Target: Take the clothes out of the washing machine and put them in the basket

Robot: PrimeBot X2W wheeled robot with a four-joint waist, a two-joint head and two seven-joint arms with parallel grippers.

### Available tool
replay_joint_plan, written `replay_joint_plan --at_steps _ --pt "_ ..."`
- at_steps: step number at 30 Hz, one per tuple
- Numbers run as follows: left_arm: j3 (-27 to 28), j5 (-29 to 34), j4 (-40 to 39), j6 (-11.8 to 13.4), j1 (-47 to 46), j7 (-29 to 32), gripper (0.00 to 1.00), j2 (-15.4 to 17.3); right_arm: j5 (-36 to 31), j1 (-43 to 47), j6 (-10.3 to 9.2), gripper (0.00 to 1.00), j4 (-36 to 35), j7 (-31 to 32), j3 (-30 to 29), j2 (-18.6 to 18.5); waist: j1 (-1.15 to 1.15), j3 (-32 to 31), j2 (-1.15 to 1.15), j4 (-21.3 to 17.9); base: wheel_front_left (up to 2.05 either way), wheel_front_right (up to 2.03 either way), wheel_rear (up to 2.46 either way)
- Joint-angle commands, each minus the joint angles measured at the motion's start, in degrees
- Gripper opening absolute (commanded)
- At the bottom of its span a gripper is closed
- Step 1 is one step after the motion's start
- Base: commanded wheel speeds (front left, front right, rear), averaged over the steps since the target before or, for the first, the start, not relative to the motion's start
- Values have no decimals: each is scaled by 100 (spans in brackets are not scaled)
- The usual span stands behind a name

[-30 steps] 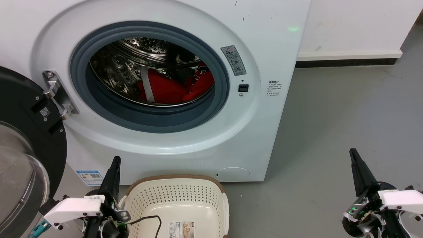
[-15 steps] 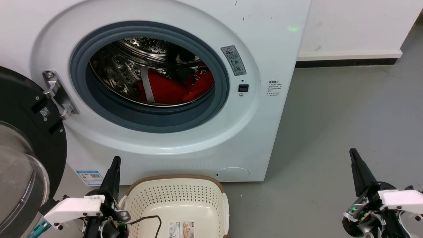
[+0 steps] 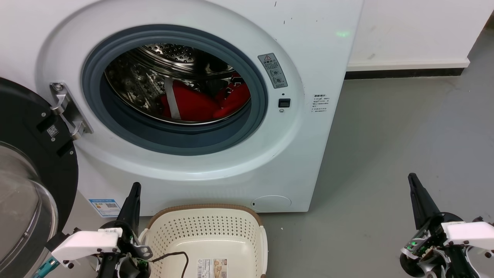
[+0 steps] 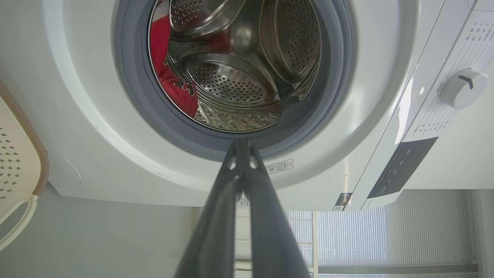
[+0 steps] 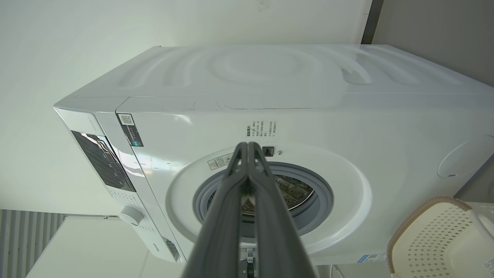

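A laundry corner: white washing machine (image 3: 308,58) on grey floor (image 3: 386,135), plain white wall (image 3: 405,31).

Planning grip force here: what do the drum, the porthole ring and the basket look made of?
The drum looks like polished steel: mirror-bright, perforated. The porthole ring seems matte grey rubber. The basket is probably moulded plastic: cream, regular holes, brown rim.

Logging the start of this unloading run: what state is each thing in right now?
Washing machine: door swung open.
Clothes: lying in the drum, ungripped.
Basket: upright on the floor, no clothes seen inside.
Left gripper: shut, holding nothing.
Right gripper: shut, holding nothing.
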Motion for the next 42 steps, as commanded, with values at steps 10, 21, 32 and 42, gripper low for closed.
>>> replay_joint_plan --at_steps 10,21,32,42 --pt "-35 29 142 7 180 -72 100 -15 -31 155 -1 100 148 -62 61 5 0 6 0 -1 0 0 0" --pt "-19 279 -133 5 308 -385 100 -11 -279 200 -1 100 12 -377 215 6 0 14 0 -22 0 0 0" --pt "254 1173 -281 2 340 -657 100 -8 -1350 142 -1 100 22 -652 146 6 0 37 0 -41 0 0 0" --pt "576 2263 -644 31 305 -882 100 -6 -2877 57 -1 100 -359 -879 90 7 0 80 0 -52 0 0 0"
